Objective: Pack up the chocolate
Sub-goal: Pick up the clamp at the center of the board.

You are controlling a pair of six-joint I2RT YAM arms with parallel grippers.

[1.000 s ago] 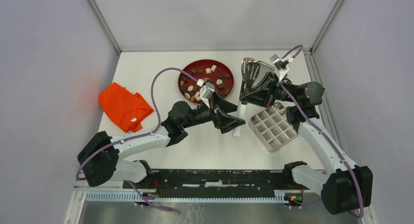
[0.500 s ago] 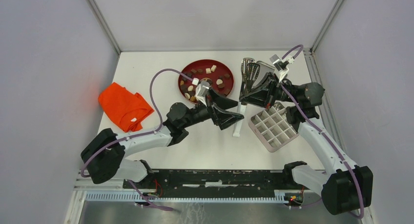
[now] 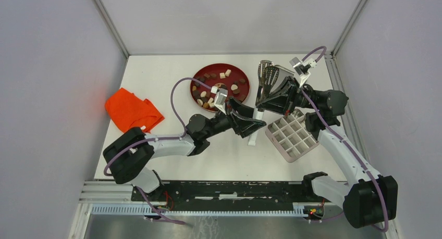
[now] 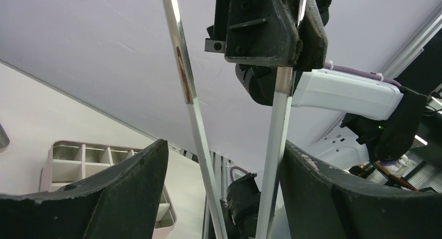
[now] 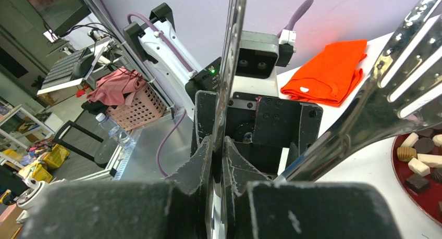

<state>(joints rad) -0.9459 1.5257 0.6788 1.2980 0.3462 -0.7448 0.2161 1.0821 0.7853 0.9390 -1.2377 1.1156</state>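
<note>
A white tabletop (image 3: 156,77) sits boxed in by plain lilac-grey walls (image 3: 224,15) at 9, 12 and 3 o'clock, with aluminium posts (image 3: 108,23) in the back corners. The light is soft and even. The right wrist view shows a cluttered workshop at 9 o'clock: pink basket (image 5: 138,108), water bottle (image 5: 111,125), yellow crates (image 5: 44,156)

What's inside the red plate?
Little chocolate pieces, dark brown, light brown and cream-white, lie scattered in the red plate. The left arm covers its near edge, so anything there is hidden.
</note>
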